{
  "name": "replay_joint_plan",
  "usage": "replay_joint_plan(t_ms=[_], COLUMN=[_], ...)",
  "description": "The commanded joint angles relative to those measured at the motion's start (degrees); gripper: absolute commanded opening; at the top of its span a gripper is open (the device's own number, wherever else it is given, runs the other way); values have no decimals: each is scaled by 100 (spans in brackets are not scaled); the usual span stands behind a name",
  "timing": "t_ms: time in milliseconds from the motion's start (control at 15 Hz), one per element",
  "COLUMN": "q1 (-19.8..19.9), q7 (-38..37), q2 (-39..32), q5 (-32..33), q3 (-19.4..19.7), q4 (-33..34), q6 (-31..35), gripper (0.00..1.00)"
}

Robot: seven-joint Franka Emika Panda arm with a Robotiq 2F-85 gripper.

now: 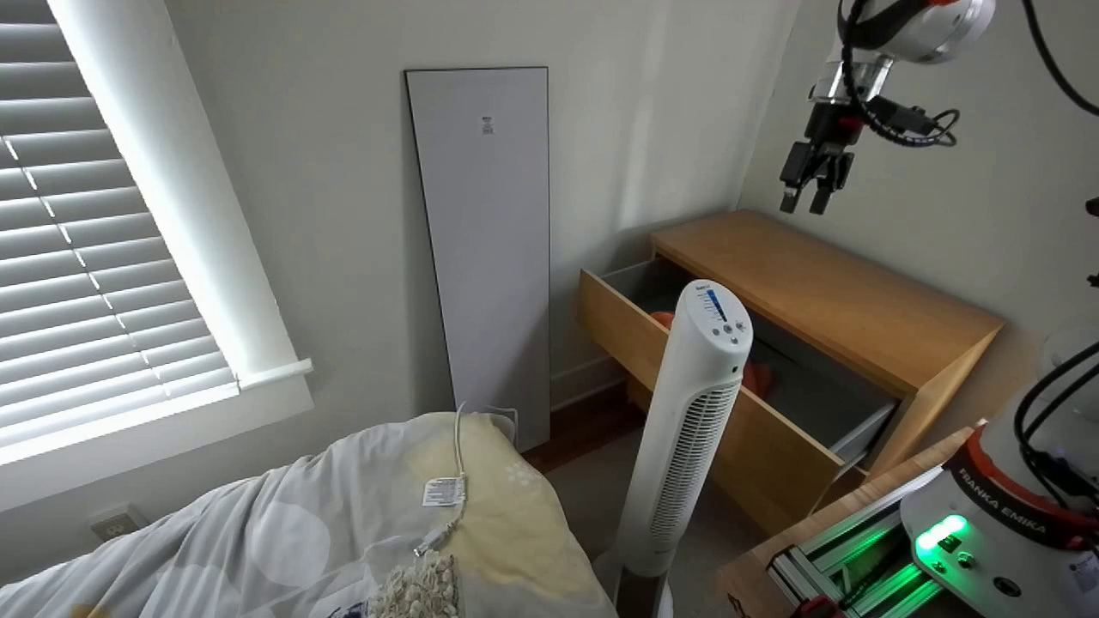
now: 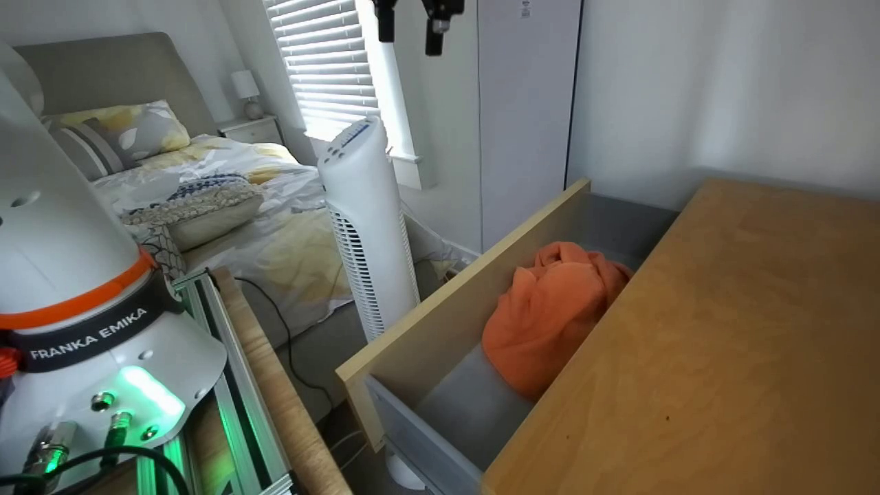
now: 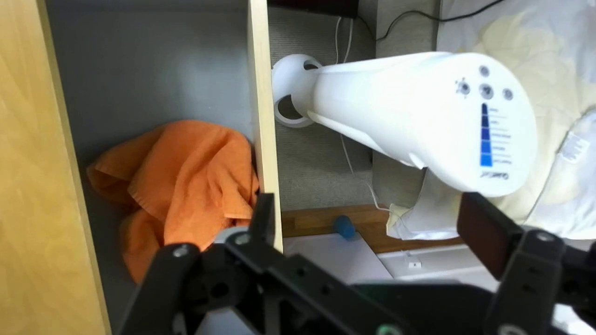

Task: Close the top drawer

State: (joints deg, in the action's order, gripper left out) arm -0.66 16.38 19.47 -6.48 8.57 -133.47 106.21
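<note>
Your gripper (image 1: 804,202) hangs at the upper right of the frame in an exterior view, higher than the dresser (image 1: 824,287), its jaws spread wide with nothing between them. The top drawer (image 2: 454,337) stands pulled out, slanting through the lower middle of the frame in an exterior view, well apart from your fingertips; a crumpled orange cloth (image 2: 557,309) lies inside. In your wrist view the drawer takes up the left, and the white tower fan (image 3: 409,102) reaches across the upper right, beyond the drawer's front.
</note>
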Motion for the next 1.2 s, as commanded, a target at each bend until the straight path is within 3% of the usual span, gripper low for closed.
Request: replay_joint_plan(t_ms=[0, 267, 600, 1133], q1=[133, 261, 268, 328], q7=[378, 374, -253, -179], q2=[-586, -1153, -1554, -1625], q5=[-466, -716, -809, -702], q3=[159, 116, -92, -132], q4=[-334, -737, -1435, -1258], q6=[983, 2165, 3838, 3694], gripper=[100, 100, 100, 100])
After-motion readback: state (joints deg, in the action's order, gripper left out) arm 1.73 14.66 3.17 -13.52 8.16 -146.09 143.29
